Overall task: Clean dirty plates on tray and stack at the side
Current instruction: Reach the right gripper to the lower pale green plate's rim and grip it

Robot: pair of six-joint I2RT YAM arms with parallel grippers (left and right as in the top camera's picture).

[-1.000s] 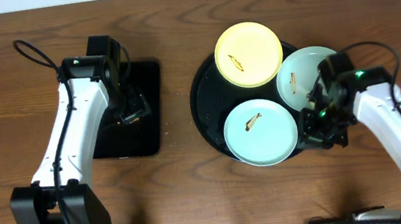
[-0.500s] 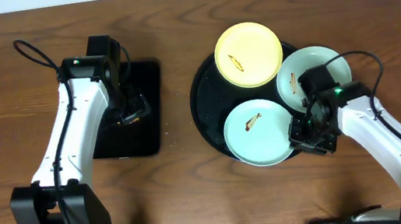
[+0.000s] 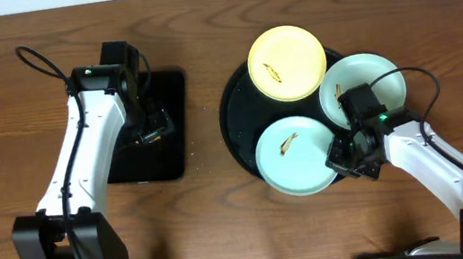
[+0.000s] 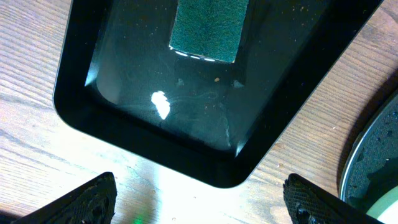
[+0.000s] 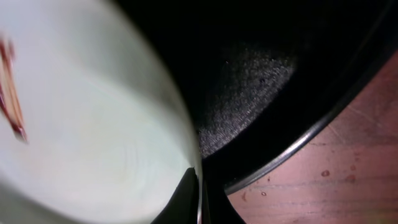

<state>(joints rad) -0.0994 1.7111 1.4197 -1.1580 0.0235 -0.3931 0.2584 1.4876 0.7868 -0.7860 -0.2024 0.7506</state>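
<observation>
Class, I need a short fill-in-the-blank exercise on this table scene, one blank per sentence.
1. The round tray holds ___ plates.
2. The far plate is pale ___.
3. The sponge in the rectangular tray is ___.
4. The left gripper has its jaws ___.
Missing words: three, yellow, green, open.

A small rectangular black tray (image 3: 171,111) sits on the left half of the brown wood-grain desk (image 3: 219,231). A dark green sponge (image 4: 210,28) lies flat at one end of it (its far edge is cut off in the left wrist view). The glossy tray floor carries a bright glare spot and a few pale specks.
</observation>
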